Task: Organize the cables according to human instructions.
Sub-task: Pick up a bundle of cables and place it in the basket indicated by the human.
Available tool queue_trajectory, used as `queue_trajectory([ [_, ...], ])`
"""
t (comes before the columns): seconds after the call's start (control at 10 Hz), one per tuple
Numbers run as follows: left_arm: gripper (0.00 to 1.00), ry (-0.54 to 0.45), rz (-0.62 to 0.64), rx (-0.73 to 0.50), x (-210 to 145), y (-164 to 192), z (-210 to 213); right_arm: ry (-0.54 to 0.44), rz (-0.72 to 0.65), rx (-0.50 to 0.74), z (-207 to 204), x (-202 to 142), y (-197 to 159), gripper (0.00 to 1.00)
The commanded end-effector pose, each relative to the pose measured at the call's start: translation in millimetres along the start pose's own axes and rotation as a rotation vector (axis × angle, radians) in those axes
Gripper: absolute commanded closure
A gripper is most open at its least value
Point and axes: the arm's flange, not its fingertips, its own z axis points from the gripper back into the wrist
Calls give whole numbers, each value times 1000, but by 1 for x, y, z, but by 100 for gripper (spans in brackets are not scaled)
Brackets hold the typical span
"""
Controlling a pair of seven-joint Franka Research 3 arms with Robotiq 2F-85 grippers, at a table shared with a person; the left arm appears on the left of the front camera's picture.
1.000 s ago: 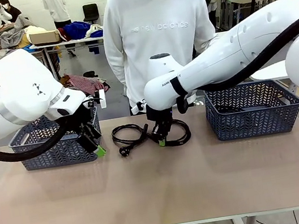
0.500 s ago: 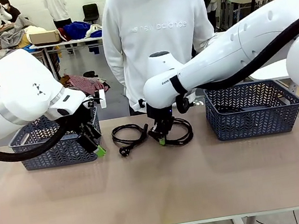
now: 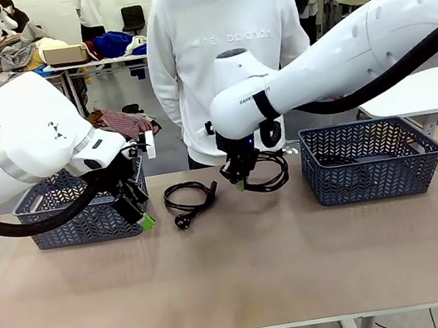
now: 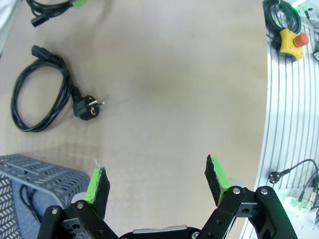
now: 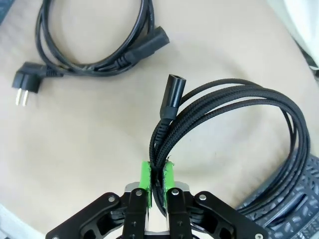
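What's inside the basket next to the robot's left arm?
A bit of black cord shows inside the basket in the left wrist view. The rest is hidden by its wall, and in the front view by the left arm.

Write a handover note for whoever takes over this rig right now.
Right hand: shut on the braided cable, beside the right basket.
Left hand: open, empty, by the left basket.
Done: one cord already lies in the left basket.
Left: place the braided cable; the plug cable lies on the table between the baskets.
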Motion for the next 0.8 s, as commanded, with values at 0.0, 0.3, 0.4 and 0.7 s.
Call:
queue_trajectory([
  [0.0, 0, -10, 13, 6, -1, 0, 1, 29, 121, -8, 36, -14, -2, 100],
  [0.3, 0, -10, 13, 6, -1, 0, 1, 88, 351, 74, 83, -43, -20, 100],
  [0.4, 0, -10, 13, 6, -1, 0, 1, 99, 412, 75, 95, -54, -31, 100],
  [0.7, 0, -10, 13, 6, -1, 0, 1, 106, 521, 47, 124, -90, -71, 100],
])
